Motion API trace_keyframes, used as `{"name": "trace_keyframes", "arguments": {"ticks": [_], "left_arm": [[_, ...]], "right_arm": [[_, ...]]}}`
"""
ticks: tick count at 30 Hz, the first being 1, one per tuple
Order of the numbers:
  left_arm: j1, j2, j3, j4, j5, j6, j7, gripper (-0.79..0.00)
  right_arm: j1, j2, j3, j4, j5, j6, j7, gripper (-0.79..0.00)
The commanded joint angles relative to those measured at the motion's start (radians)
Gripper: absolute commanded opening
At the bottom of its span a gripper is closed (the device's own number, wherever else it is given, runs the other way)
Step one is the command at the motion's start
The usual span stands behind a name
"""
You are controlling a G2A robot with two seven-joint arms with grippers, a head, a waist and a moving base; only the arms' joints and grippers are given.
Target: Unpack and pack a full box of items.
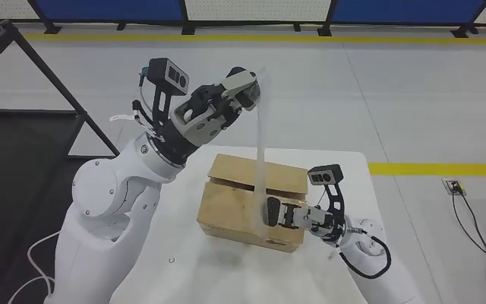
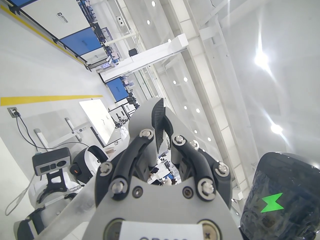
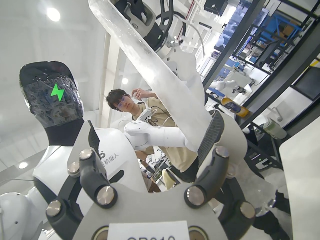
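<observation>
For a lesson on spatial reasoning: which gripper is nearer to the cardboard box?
Right. The right gripper is raised over the cardboard box's right part. The left gripper is high above the box, holding the tape strip.

A white worktop is standing in front of me, and one thing is sitting directly on it: a brown cardboard box. The box is resting around the middle, closer to the far edge than the near one, and is turned a little askew to the worktop's sides. Its top flaps are lying shut, with a dark seam showing between them.
</observation>
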Motion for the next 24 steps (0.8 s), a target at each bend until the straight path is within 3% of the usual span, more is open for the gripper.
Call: {"name": "trace_keyframes", "arguments": {"ticks": [1, 13, 24], "left_arm": [[-0.005, -0.002, 0.001, 0.002, -0.001, -0.004, 0.005, -0.785], [-0.031, -0.01, 0.011, 0.001, -0.006, -0.014, 0.017, -0.785], [-0.059, -0.016, 0.014, -0.004, 0.0, -0.021, 0.015, -0.785]], "right_arm": [[-0.001, -0.003, -0.002, 0.018, -0.016, 0.014, 0.014, 0.0], [0.06, -0.04, -0.109, 0.161, -0.106, -0.01, -0.01, 0.0], [0.114, -0.079, -0.172, 0.278, -0.043, -0.015, -0.016, 0.0]]}}
